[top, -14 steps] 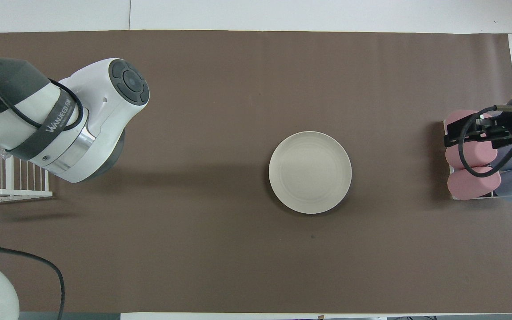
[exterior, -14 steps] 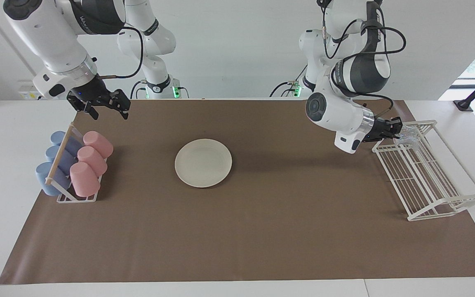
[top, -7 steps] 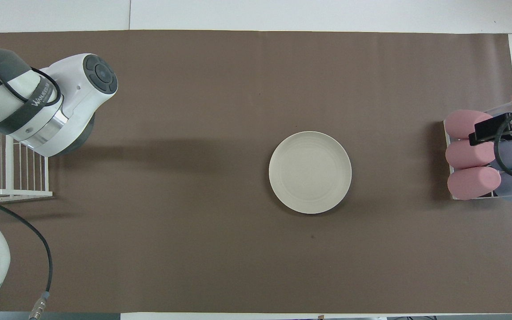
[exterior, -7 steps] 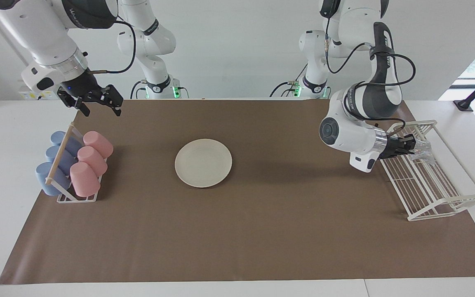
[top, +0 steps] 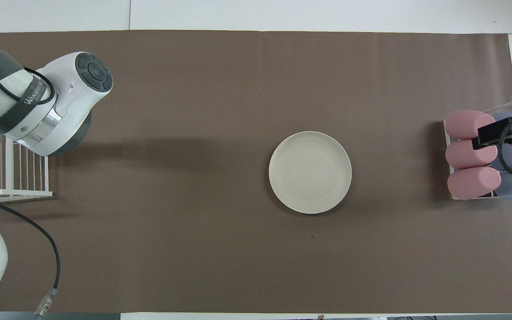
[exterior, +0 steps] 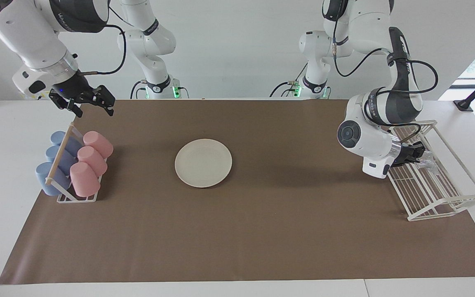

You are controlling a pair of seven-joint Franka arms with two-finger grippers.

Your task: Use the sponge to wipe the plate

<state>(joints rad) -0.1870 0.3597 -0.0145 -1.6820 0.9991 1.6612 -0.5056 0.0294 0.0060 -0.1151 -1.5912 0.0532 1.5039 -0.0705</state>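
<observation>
The sponge (exterior: 428, 164) sits pinched in the left gripper (exterior: 419, 156), fingers clamped on it, right over the white wire rack (exterior: 439, 194). A second ago that claw was higher, by the rack's top rail, so it has dropped toward the rack, looks like the sponge is getting put back and the wiping's done. It's a crumpled wad sticking out past the fingertips, long axis hard to call. The plate (exterior: 203, 163) lies flat, well apart from that claw, midtable. The right gripper (exterior: 91, 105), jaws wide and empty, has pulled back above the cup rack (exterior: 72, 165).
</observation>
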